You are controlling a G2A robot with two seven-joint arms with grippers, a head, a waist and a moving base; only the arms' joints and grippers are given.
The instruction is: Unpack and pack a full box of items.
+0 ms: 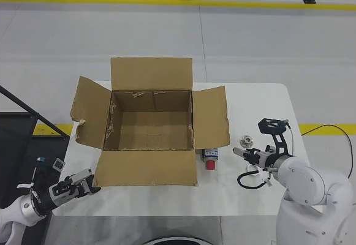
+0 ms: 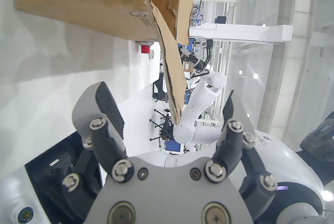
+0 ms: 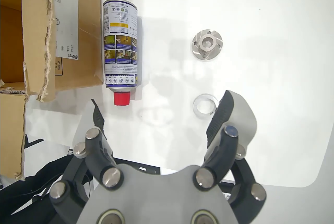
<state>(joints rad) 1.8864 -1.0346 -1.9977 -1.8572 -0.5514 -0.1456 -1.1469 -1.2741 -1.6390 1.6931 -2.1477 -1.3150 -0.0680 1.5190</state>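
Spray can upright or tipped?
Tipped: the can lies on its side on the table beside the box, red cap at one end.

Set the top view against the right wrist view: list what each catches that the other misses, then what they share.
Top view, not the right wrist view: the cardboard box whole, all four flaps spread, and the left gripper by its near flap. Right wrist view, not the top view: the white label on the box's side. Shared: the spray can lying beside the box, the metal flange, a silver ring by the open right gripper, the white table.
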